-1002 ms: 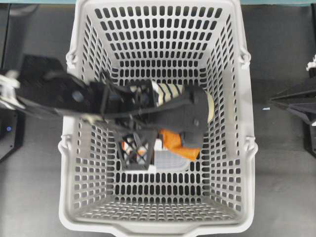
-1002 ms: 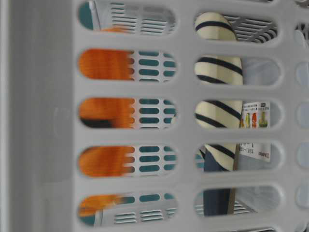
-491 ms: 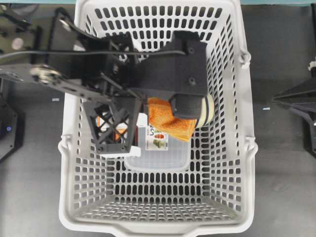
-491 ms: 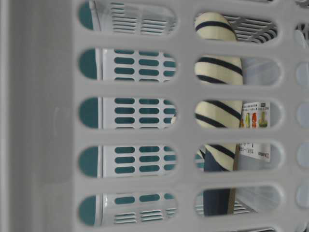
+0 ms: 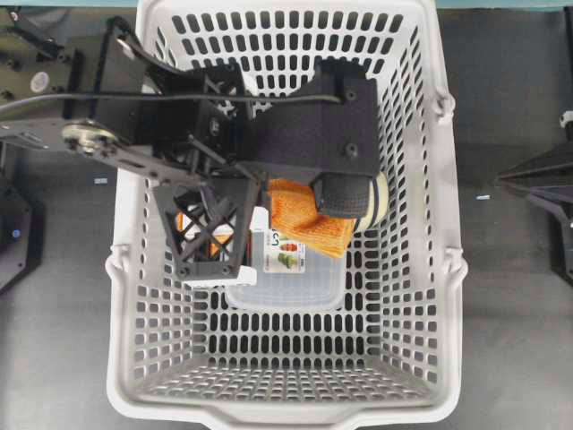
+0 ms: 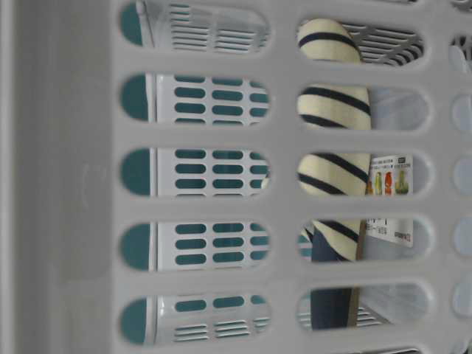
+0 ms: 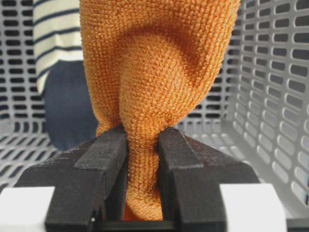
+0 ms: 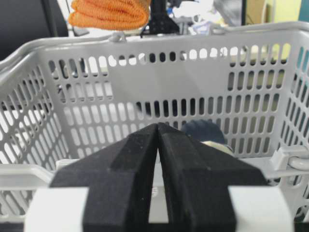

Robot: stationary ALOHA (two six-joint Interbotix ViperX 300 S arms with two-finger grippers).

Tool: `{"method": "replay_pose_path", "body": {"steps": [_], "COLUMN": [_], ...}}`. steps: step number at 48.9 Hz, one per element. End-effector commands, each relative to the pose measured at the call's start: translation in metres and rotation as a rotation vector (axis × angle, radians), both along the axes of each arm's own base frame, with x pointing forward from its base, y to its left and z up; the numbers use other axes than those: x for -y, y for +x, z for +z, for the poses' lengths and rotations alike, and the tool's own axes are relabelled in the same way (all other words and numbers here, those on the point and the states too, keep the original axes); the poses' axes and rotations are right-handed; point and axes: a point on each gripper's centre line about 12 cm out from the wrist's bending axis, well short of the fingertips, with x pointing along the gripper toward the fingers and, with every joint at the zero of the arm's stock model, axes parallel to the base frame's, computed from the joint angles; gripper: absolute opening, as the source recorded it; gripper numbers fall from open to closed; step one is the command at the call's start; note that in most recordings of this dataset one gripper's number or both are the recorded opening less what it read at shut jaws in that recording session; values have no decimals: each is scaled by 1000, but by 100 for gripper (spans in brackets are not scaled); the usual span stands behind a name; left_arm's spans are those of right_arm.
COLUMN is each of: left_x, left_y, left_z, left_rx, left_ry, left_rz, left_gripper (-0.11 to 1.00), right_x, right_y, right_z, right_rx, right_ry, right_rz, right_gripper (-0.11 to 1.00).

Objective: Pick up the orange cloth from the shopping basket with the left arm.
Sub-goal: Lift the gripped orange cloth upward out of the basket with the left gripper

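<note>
My left gripper [image 5: 213,242] hangs over the light-grey shopping basket [image 5: 121,358], and its black lattice fingers [image 7: 104,154] are shut on the orange cloth [image 7: 154,72]. A bunched fold is pinched between them and the rest hangs free. From overhead, the cloth [image 5: 304,222] shows beside the lattice, under the wrist housing. In the right wrist view the cloth [image 8: 108,13] hangs above the basket's far rim [image 8: 169,36]. None of it shows in the table-level view. My right gripper [image 8: 158,126] is shut and empty, outside the basket at the right [image 5: 501,182].
A navy and cream striped slipper [image 6: 332,147] leans inside the basket, mostly hidden under the arm from overhead [image 5: 381,199]. A clear plastic container [image 5: 286,278] with a label lies on the basket floor. The basket walls [image 7: 270,72] stand below the left gripper.
One second ago the left gripper was low in the basket with the cloth. It rose and carried the cloth out of the table-level view. It has barely moved in the last half second.
</note>
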Motion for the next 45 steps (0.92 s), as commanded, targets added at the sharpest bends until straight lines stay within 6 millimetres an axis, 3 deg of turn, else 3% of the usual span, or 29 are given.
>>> {"method": "replay_pose_path", "body": {"steps": [1, 45], "left_x": [0, -7], "left_y": [-4, 0], "left_z": [13, 6], "left_rx": [37, 22], "left_ry": [-1, 2], "left_rz": [0, 15], "left_gripper": [15, 15], "right_x": [0, 0], "right_y": [1, -5], "right_z": [2, -3], "right_rx": [6, 12], "right_ry": [17, 43], "right_rz": [-1, -2], "right_gripper": [0, 0]}}
